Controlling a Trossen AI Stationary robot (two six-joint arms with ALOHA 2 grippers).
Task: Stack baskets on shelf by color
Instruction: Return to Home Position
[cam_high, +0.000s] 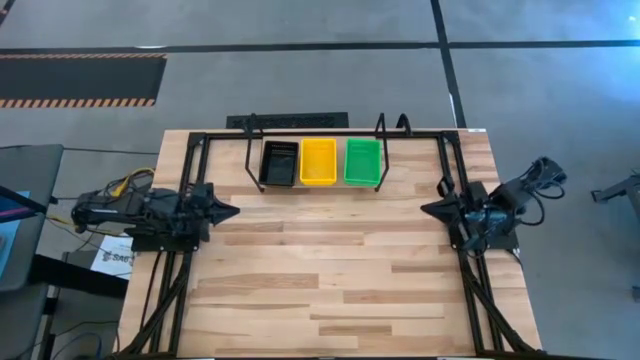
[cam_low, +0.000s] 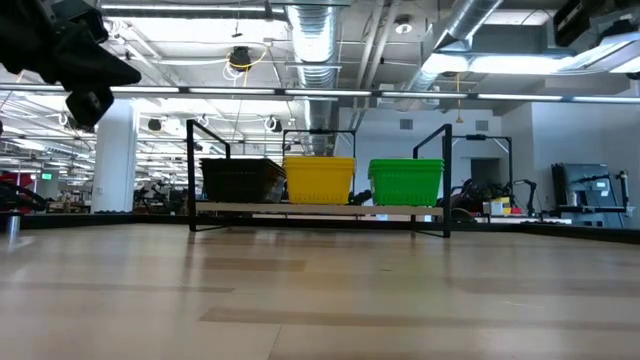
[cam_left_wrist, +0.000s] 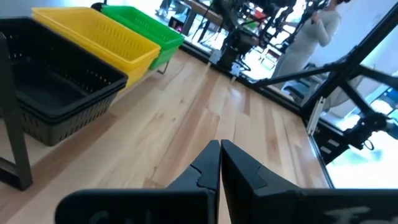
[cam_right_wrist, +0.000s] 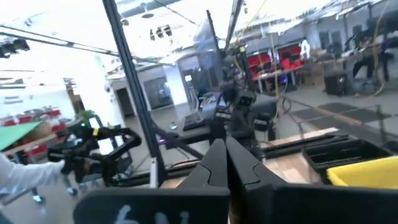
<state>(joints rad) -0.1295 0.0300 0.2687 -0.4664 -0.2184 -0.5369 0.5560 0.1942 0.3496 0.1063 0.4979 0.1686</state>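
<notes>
The shelf (cam_low: 320, 208) stands at the middle of the table's far edge. On its wooden board sit black baskets (cam_high: 279, 163), nested one in another, at the left, a yellow basket (cam_high: 318, 161) in the middle and a green basket (cam_high: 362, 161) at the right. My left gripper (cam_high: 235, 211) hovers shut at the table's left edge, pointing toward the right. My right gripper (cam_high: 425, 209) hovers shut at the right edge, pointing left. Both hold nothing. The left wrist view shows the black (cam_left_wrist: 56, 87), yellow (cam_left_wrist: 99, 37) and green (cam_left_wrist: 146, 28) baskets side by side.
A black tube frame (cam_high: 190, 150) runs round the table's left, far and right sides. Bare wooden tabletop (cam_high: 330, 270) spreads between the arms and toward the near edge. A person (cam_left_wrist: 311, 37) stands in the room beyond the table.
</notes>
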